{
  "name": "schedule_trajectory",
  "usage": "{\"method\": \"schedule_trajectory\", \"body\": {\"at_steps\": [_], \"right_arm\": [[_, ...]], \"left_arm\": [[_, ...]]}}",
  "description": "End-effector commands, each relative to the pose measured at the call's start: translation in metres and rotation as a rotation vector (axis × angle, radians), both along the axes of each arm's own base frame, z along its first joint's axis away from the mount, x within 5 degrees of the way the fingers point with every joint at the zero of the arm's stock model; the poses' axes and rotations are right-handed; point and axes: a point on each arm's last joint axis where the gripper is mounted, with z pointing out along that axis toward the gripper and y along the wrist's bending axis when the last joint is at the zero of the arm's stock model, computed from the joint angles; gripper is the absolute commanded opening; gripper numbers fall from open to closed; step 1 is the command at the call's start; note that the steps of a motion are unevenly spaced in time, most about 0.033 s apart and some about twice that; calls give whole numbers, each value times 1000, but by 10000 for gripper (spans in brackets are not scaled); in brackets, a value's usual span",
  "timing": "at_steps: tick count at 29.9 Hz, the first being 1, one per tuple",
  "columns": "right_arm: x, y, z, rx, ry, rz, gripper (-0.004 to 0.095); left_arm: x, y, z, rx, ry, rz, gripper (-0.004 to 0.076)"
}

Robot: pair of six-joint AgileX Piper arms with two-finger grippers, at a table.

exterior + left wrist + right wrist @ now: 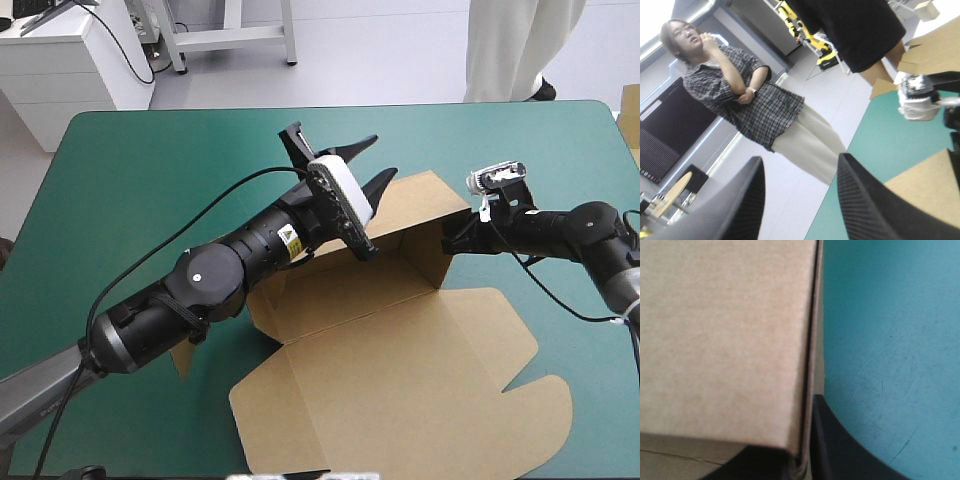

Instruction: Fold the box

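Observation:
The brown box (400,370) lies mid-table, its big lid panel flat toward the front. Its back wall (420,200) and right side wall stand raised. My left gripper (384,156) hovers over the back wall's left end, open and holding nothing. In the left wrist view this gripper (800,160) looks level past the table's far edge, with a piece of the box (925,185) beside one finger. My right gripper (447,240) is at the back right corner, shut on the box wall. In the right wrist view the box (725,340) fills the space between the fingers (840,445).
Bare teal-green cover (150,180) stretches left of the box and along the far edge. A narrower strip of cover (590,330) lies to the right of the lid flap. Some pale board (630,115) shows at the table's far right corner.

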Motion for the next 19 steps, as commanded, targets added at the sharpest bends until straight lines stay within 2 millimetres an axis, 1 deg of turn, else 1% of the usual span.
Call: {"method": "schedule_trajectory", "body": {"at_steps": [1,5,6,10,15,19], "right_arm": [[-4,4,14,60,-6,-7,-23],[-3,3,17,68,3,-26,-23],[-2,3,18,60,6,-27,-23],[-1,1,22,34,13,-41,-23],[1,-1,32,27,2,-59,-23],[4,-3,38,15,0,-81,-23]], "left_arm": [[8,25,26,-124,2,146,326],[37,57,23,-260,162,306,326],[47,72,23,-302,203,361,326],[70,115,21,-345,260,522,326],[86,168,13,-342,339,742,326],[93,203,2,-358,452,878,326]]}}
